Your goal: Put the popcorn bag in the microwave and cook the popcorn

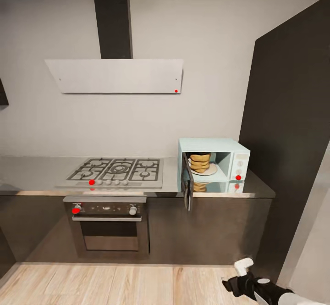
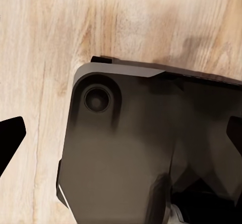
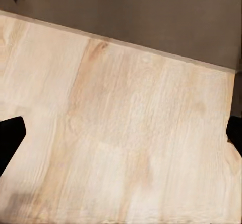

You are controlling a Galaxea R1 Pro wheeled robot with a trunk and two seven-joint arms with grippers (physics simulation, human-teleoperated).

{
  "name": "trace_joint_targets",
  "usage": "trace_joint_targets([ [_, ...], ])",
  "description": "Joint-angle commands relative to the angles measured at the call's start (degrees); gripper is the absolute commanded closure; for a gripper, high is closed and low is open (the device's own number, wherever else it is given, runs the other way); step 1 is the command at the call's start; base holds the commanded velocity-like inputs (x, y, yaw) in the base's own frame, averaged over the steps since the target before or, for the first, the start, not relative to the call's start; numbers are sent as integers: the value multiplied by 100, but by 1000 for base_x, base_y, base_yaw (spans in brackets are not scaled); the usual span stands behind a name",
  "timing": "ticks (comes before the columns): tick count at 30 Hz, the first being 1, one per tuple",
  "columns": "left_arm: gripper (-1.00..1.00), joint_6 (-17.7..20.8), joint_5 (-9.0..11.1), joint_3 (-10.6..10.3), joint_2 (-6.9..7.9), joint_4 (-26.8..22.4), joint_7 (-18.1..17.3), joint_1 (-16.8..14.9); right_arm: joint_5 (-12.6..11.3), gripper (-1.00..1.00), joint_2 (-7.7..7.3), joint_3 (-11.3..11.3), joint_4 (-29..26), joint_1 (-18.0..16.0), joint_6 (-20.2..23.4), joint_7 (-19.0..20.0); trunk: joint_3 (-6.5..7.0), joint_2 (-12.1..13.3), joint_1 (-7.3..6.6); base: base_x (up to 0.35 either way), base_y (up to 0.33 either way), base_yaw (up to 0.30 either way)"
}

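The pale mint-blue microwave (image 1: 231, 157) stands at the right end of the grey countertop (image 1: 36, 169), its dark glass door (image 1: 186, 189) swung open toward me. Inside it, the tan popcorn bag (image 1: 200, 163) sits upright on a white plate (image 1: 210, 172). The popcorn itself is hidden. My right gripper (image 1: 239, 277) hangs low over the wooden floor, well below and in front of the microwave. In the right wrist view, the right gripper (image 3: 121, 135) is open with only floor between its fingers. My left gripper (image 2: 121, 135) is open above the robot's dark base (image 2: 126, 153).
A gas hob (image 1: 117, 171) lies left of the microwave, with a built-in oven (image 1: 109, 224) under it and an extractor hood (image 1: 114, 75) above. A tall dark cabinet (image 1: 288, 135) rises at the right. Light wooden floor (image 1: 114, 284) runs along the dark cabinet fronts.
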Motion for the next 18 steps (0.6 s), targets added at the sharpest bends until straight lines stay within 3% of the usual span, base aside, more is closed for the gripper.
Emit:
trace_joint_targets([
  [1, -100, -9, 31, 9, -2, -8, 8, 2, 22, -100, 1, 3, 18, 120, -16, -30, -8, -7, 2, 0, 0, 0],
  [13, -100, -10, 45, 23, -10, -160, 39, 2, -29, -100, -50, -61, 27, 1167, 392, -258, -8, -7, 2, 0, 0, 0],
  [16, -100, -7, 46, 19, -11, -272, 43, 2, -374, -100, -76, -66, 27, 1542, 606, -286, -8, -7, 2, 0, 0, 0],
  [18, -100, 11, 46, 18, -11, -417, 49, 2, -744, -100, -84, -67, 27, 1681, 660, -300, -3, -7, 2, 0, 0, -54],
])
